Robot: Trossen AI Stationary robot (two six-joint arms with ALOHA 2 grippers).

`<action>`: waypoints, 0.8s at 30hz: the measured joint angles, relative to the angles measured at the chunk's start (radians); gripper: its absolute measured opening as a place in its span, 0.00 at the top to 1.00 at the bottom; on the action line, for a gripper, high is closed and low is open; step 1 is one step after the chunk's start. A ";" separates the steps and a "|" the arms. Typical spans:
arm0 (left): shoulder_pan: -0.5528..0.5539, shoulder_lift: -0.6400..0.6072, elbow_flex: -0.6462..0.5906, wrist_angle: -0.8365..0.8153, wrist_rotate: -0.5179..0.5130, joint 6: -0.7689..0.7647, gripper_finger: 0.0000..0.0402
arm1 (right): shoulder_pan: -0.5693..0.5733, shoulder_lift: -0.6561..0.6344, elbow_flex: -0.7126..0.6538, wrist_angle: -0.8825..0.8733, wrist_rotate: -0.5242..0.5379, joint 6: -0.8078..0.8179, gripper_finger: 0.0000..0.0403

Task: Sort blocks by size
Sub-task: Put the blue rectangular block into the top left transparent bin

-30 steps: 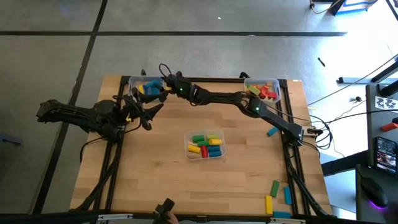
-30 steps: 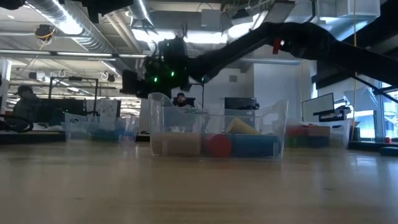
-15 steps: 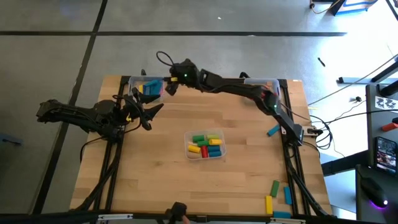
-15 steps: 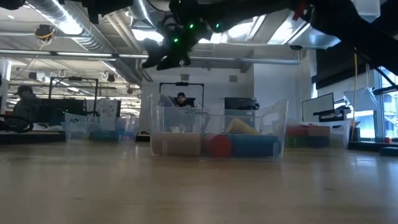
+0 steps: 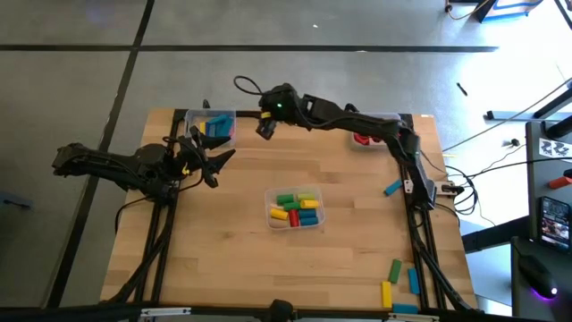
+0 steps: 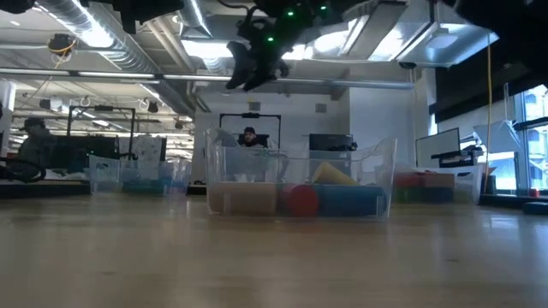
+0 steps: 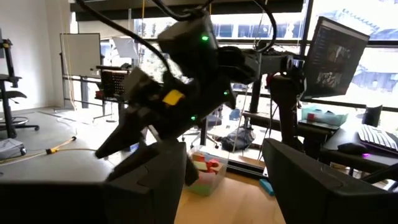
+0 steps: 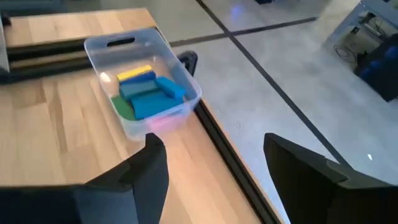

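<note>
The blocks lie in three clear bins. Blue, yellow and green ones fill the far-left bin (image 5: pixel 213 125) (image 8: pixel 144 93). Red ones lie in the far-right bin (image 5: pixel 365 139). Green, yellow, red and blue ones lie in the centre bin (image 5: pixel 296 208) (image 6: pixel 300 184). My right gripper (image 5: pixel 262 128) (image 6: pixel 248 73) hangs open high above the table's far edge, just right of the far-left bin, with nothing between its fingers (image 8: pixel 214 146). My left gripper (image 5: pixel 219 165) (image 7: pixel 224 155) waits open at the table's left, near the far-left bin, holding nothing.
Loose blocks lie on the table: a blue one (image 5: pixel 391 188) at the right edge, and green (image 5: pixel 394 268), yellow (image 5: pixel 387 293) and blue (image 5: pixel 414 279) ones at the near right corner. My right arm (image 5: pixel 357 121) spans the far edge over the far-right bin.
My right gripper has risen from just over the far-left bin and drawn back toward the table's right edge, tipping down from nearly level to a steeper slant. Its fingers have stayed open.
</note>
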 joint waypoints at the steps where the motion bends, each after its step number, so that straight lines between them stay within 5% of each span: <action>1: 0.000 0.000 0.000 0.000 0.000 0.000 0.48 | 0.000 -0.028 -0.044 0.017 0.005 0.002 0.37; 9: 0.000 0.000 0.000 0.001 0.000 0.000 0.48 | 0.000 -0.371 -0.584 0.214 0.032 0.051 0.37; 14: 0.000 0.000 0.000 0.005 0.000 0.000 0.48 | 0.000 -0.588 -0.857 0.185 0.049 0.116 0.37; 24: 0.001 0.000 0.000 0.023 0.000 0.008 0.48 | 0.001 -0.895 -1.059 -0.136 -0.012 0.250 0.37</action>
